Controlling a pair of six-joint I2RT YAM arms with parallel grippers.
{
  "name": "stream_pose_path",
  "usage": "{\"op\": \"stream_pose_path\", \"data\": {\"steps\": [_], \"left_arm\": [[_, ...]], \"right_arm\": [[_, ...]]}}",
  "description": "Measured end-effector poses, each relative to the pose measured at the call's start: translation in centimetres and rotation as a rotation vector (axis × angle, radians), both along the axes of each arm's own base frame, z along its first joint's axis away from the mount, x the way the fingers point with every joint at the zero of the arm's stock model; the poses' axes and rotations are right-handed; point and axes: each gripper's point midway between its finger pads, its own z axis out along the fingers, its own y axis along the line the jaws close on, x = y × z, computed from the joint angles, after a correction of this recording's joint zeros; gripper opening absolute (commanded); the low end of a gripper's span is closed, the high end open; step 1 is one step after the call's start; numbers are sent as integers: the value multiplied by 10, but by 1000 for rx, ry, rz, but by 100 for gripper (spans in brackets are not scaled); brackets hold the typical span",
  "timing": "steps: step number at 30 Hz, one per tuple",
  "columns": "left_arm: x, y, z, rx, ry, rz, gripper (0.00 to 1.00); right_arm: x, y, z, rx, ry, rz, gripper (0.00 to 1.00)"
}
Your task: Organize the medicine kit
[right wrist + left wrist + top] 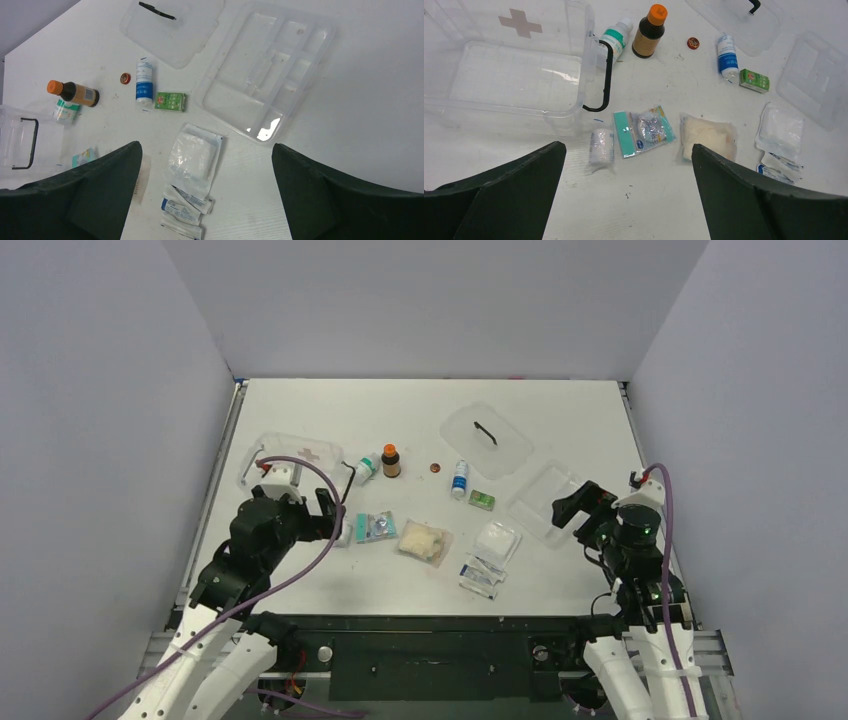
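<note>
Right, far left of table (560,410): kit (262,445), upright, lid off, faint red cross showing through the clear plastic, black clip on its right side. Just beside that clip: white bottle (366,468) with green label, lying or leaning, hard to tell. Next right: brown bottle (390,460), orange cap, upright. Further right: small red cap (435,468), loose on table, then blue-label bottle (459,479) on its side, green box (482,500) near its lower end, apart from it. Far centre-right: flat clear lid (487,438) with black handle. Nearer and right of lid, close beside it: divided tray (545,502).

Nearer than kit, in a rough row left to right: gauze roll (601,146) by kit's near-right corner, teal packet (377,527), cream pad pack (424,540), white gauze pack (497,540). Small sachets (480,575) at gauze pack's near edge, touching or overlapping.

Left gripper (335,512) hovering near kit's near-right corner, above gauze roll area, jaws wide apart, nothing between, touching nothing. Right gripper (578,515) at right side by tray's near edge, jaws wide apart too, nothing held. In right wrist view: gauze pack and sachets between the two dark fingers (85,195), well below them
</note>
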Motion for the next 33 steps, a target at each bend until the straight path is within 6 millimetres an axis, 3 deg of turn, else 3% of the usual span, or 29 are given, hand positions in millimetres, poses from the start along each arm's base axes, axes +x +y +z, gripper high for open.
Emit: {"op": "stream_pose_path", "data": {"steps": [8, 15, 22, 33], "left_arm": [[2, 6, 1, -3, -3, 40, 99], [3, 10, -1, 8, 1, 63, 99], [2, 13, -6, 22, 18, 75, 99], [3, 14, -11, 38, 39, 86, 100]], "right_arm": [[-2, 3, 15, -23, -31, 43, 94], [8, 22, 5, -5, 22, 129, 91], [18, 63, -8, -58, 84, 262, 90], [61, 154, 7, -228, 86, 397, 84]]}}
